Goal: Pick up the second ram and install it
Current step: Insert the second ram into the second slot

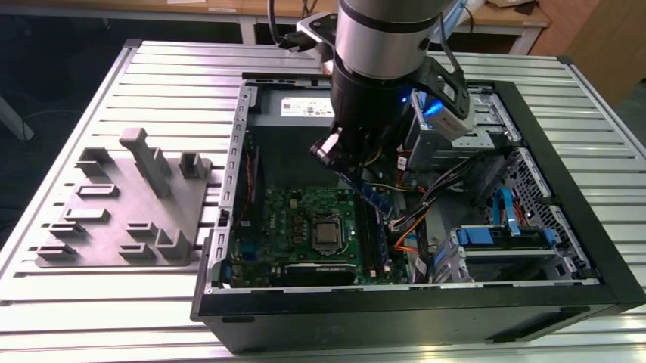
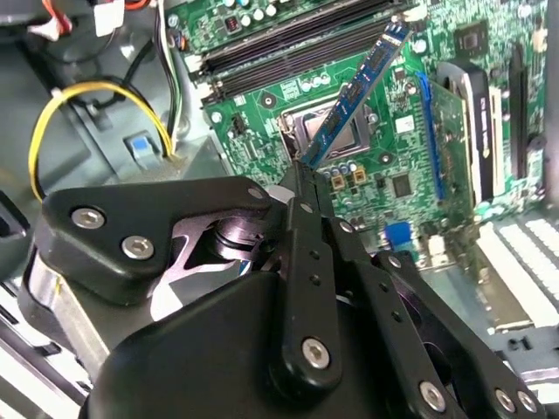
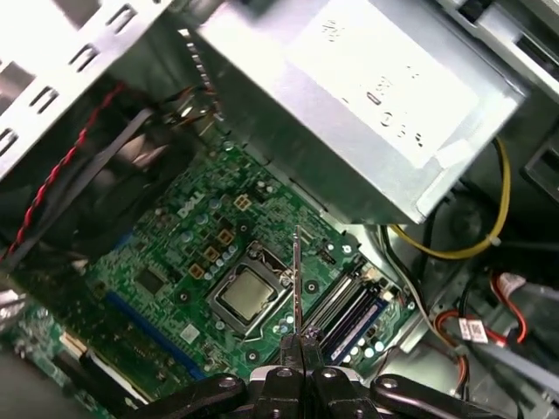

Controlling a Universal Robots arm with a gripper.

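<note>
Pincer (image 2: 301,175) with second ram (image 2: 358,92) above motherboard (image 2: 262,113)

Matt end effector (image 2: 304,177) — ribbed metal table (image 1: 81,83)

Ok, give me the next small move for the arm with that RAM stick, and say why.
Probably a short sideways shift toward the memory slots, levelling the second ram to run along them. The gripper is shut on one end of it, and it hangs tilted above the board near the slots, not yet in them.
</note>
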